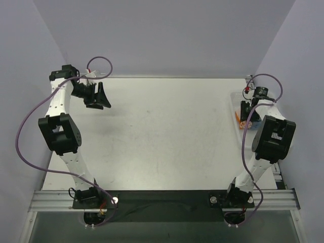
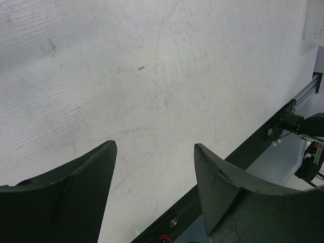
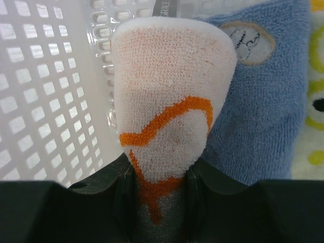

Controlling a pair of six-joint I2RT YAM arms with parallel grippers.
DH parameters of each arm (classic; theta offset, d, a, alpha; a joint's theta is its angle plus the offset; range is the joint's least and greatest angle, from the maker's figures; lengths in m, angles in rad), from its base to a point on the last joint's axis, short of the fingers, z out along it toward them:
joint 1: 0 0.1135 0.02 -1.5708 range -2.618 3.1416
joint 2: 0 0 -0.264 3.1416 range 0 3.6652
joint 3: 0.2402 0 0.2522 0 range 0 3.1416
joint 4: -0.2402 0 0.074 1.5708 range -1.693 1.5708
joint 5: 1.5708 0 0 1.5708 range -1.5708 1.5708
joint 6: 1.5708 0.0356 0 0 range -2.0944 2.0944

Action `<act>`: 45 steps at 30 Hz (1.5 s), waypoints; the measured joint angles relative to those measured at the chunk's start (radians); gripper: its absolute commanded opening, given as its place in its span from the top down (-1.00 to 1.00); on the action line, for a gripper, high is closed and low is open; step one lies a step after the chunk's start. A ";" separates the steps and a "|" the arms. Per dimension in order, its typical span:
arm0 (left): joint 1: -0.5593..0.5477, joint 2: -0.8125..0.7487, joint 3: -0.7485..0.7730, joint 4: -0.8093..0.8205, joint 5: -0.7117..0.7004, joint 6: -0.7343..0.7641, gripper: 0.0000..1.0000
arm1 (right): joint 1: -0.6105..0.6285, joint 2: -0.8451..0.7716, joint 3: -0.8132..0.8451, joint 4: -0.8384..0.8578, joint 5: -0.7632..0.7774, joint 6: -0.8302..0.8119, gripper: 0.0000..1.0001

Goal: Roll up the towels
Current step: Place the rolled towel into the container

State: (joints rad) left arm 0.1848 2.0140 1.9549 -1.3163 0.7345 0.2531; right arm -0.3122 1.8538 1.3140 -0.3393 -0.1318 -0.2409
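The right fingers [image 3: 119, 187] are pinched on the rolled orange towel [image 3: 172, 86]. A pale terry peak with orange flower lines stands up between them. This is down inside the white mesh basket [image 3: 45, 101] at the far right of the desk [image 2: 152, 61]. Touching that roll on its right lies a blue towel [image 3: 263, 111]. A sliver of yellow towel [image 3: 316, 126] shows at the very edge of the right wrist view. All three sit in the basket.

Across at the far left, the left fingers [image 2: 86, 182] hang spread wide above bare desk, with nothing between them.

As for progress, it looks like the very end. No towel lies on the desk and the rolls show in the basket. By that judgement the last towel is already rolled and going into the basket. Only a little remains: let go of it in the basket and move away.

For writing, the blue towel carries a round tan-rimmed patch [image 3: 248, 43] with small dark lettering, too fine to read. A grey tag [image 3: 167, 7] at the top shows pale capitals, possibly ending "RACE", but that is not certain. No other label is legible.
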 measured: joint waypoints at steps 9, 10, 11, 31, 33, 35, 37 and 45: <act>0.000 0.016 0.017 -0.019 -0.008 0.015 -0.47 | 0.017 0.072 0.022 0.047 -0.014 0.029 0.57; 0.000 0.017 0.018 -0.020 -0.009 0.016 -0.47 | 0.019 0.072 0.023 0.049 -0.014 0.035 0.49; 0.000 0.019 0.018 -0.020 -0.009 0.016 -0.47 | 0.019 0.072 0.023 0.049 -0.014 0.038 0.30; 0.000 0.034 0.053 -0.029 -0.013 0.024 -0.95 | 0.025 -0.027 0.021 0.014 0.005 0.054 -0.78; 0.000 0.036 0.074 -0.029 -0.013 0.023 -0.95 | 0.025 -0.053 0.021 0.002 0.005 0.050 -0.83; 0.000 0.044 0.110 -0.034 -0.014 0.022 -0.95 | 0.025 -0.079 0.021 -0.014 0.005 0.045 -0.88; 0.000 0.054 0.153 -0.036 -0.018 0.021 -0.94 | 0.025 -0.102 0.023 -0.037 0.005 0.039 -1.00; -0.012 0.149 0.442 -0.043 -0.106 0.002 -0.95 | 0.039 -0.212 0.152 -0.219 -0.061 0.001 -1.00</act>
State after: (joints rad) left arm 0.1730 2.1632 2.3970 -1.3590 0.6285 0.2546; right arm -0.2729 1.6421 1.4662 -0.5587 -0.1932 -0.2398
